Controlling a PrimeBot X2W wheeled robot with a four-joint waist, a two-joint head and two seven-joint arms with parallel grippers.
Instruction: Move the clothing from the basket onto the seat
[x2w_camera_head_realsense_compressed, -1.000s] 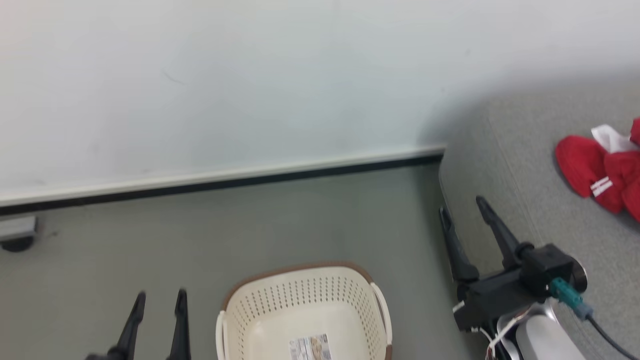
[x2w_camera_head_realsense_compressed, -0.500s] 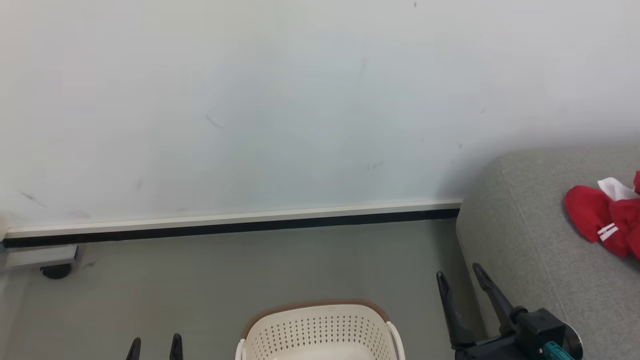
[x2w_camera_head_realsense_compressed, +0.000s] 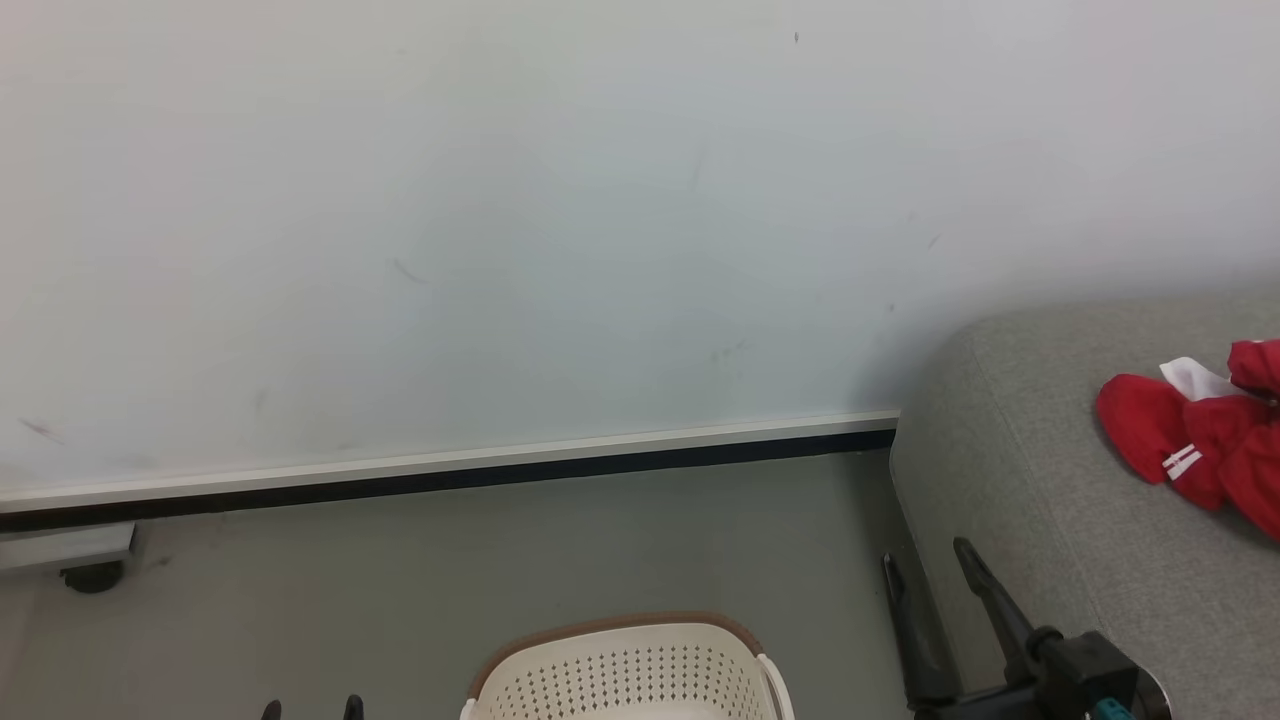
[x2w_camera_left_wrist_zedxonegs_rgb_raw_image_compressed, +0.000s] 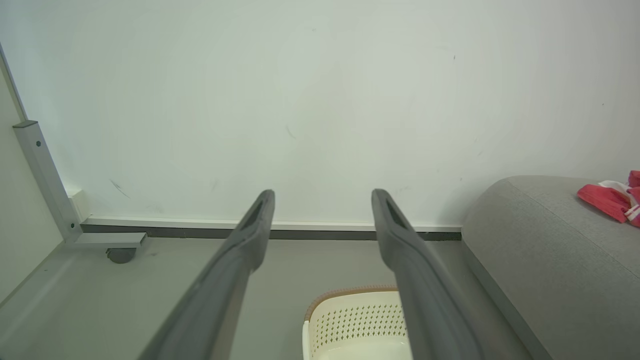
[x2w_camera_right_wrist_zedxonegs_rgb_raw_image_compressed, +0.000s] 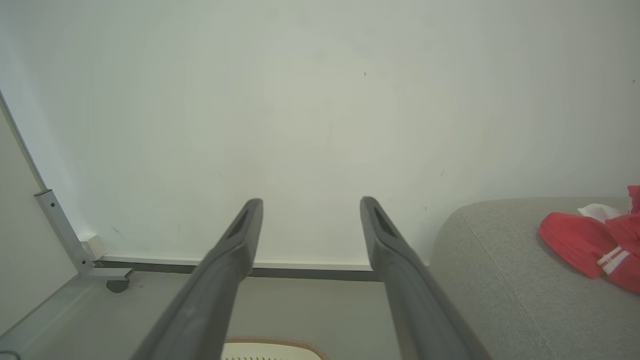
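1. The red clothing (x2w_camera_head_realsense_compressed: 1190, 440) lies heaped on the grey sofa (x2w_camera_head_realsense_compressed: 1040, 560), to the right of the basket (x2w_camera_head_realsense_compressed: 620, 665) and well apart from it.
2. The left gripper (x2w_camera_left_wrist_zedxonegs_rgb_raw_image_compressed: 322, 197), to the left of the basket, has its fingers spread wide with nothing between them. The right gripper (x2w_camera_right_wrist_zedxonegs_rgb_raw_image_compressed: 311, 202), likewise spread and empty, is to the right of the basket, by the sofa's edge.
3. Step in hand, as I judge it: the clothing is delivered and both arms are free.
4. What shows of the basket's inside is bare; its near part is out of frame.
5. The next move calls for looking down into the basket. Any garment left there needs a reach down and a pinch.
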